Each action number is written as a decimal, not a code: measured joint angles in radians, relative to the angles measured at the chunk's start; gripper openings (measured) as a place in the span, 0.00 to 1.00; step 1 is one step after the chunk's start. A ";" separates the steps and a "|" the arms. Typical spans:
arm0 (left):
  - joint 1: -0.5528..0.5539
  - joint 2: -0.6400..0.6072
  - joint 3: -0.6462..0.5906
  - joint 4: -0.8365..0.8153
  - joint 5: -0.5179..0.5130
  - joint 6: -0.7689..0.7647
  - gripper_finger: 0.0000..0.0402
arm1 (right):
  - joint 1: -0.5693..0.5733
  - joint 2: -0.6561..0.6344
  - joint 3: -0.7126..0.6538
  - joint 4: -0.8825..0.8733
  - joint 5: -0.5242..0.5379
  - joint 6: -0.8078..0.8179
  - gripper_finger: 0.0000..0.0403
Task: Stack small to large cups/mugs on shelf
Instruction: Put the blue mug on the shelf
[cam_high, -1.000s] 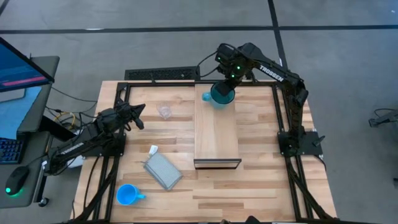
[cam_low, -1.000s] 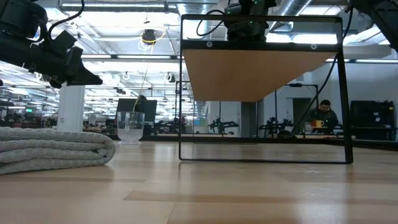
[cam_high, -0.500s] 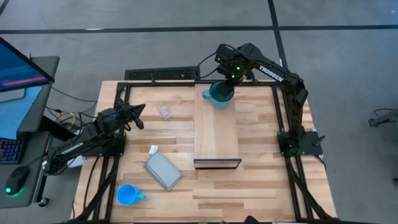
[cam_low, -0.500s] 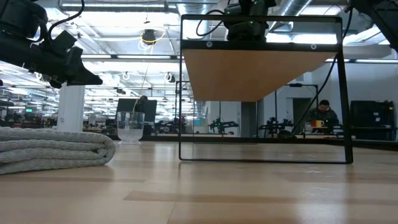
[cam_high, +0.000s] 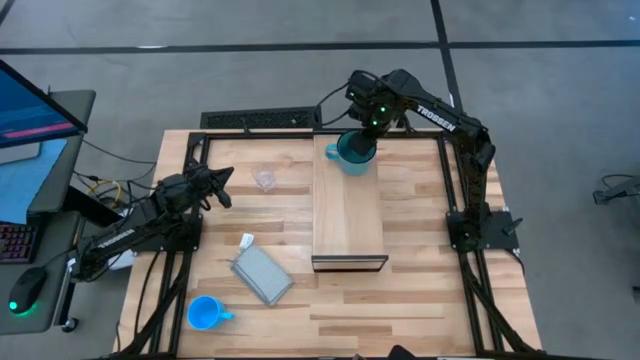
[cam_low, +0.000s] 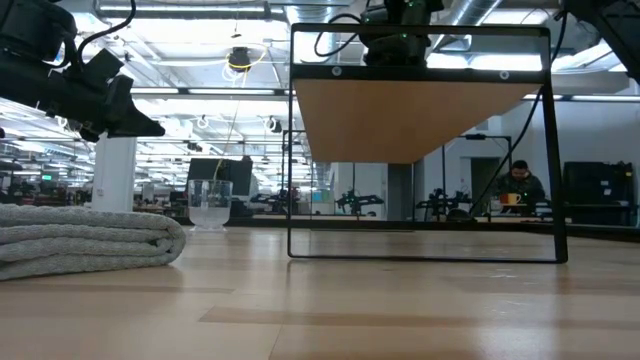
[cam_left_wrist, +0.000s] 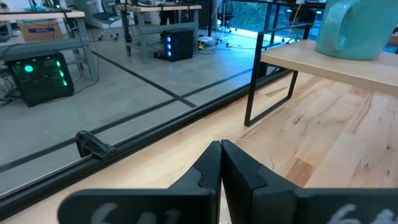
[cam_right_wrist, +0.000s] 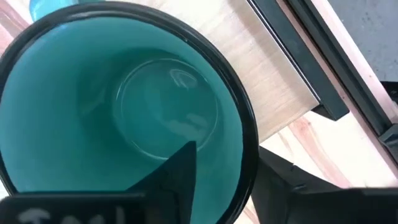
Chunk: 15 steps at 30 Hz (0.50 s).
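Observation:
The large teal mug (cam_high: 350, 155) stands upright on the far end of the pale wood shelf (cam_high: 348, 215), handle toward the table's left; it also shows in the left wrist view (cam_left_wrist: 354, 28). My right gripper (cam_high: 366, 138) is open over it, one finger inside the mug (cam_right_wrist: 177, 171) and one outside (cam_right_wrist: 283, 180). The tiny clear glass cup (cam_high: 264, 179) stands on the tabletop left of the shelf. The blue mug (cam_high: 205, 313) stands at the near left. My left gripper (cam_high: 224, 186) is shut and empty, left of the glass cup. My right gripper comes from above, pointing down, and straddles the mug's wall on its right side (cam_right_wrist: 247, 146). A gap shows between the inner finger and the wall. The outer finger stands close to the rim; I cannot tell whether it touches. The mug rests on the shelf.
A folded grey towel (cam_high: 262, 275) lies on the table between the blue mug and the shelf, with a small white object (cam_high: 246, 240) by it. The shelf stands on a thin dark frame (cam_low: 292, 150). A monitor and keyboard stand off the table's left.

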 joint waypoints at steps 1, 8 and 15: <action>0.000 0.000 0.000 0.000 0.000 0.000 0.00 | 0.000 0.000 0.000 0.002 0.000 0.000 0.35; 0.000 0.000 0.000 0.000 -0.001 0.000 0.00 | 0.000 0.000 0.001 0.006 0.078 0.000 0.31; 0.000 0.000 0.000 0.000 -0.001 0.000 0.00 | 0.000 -0.001 0.001 0.006 0.080 -0.001 0.42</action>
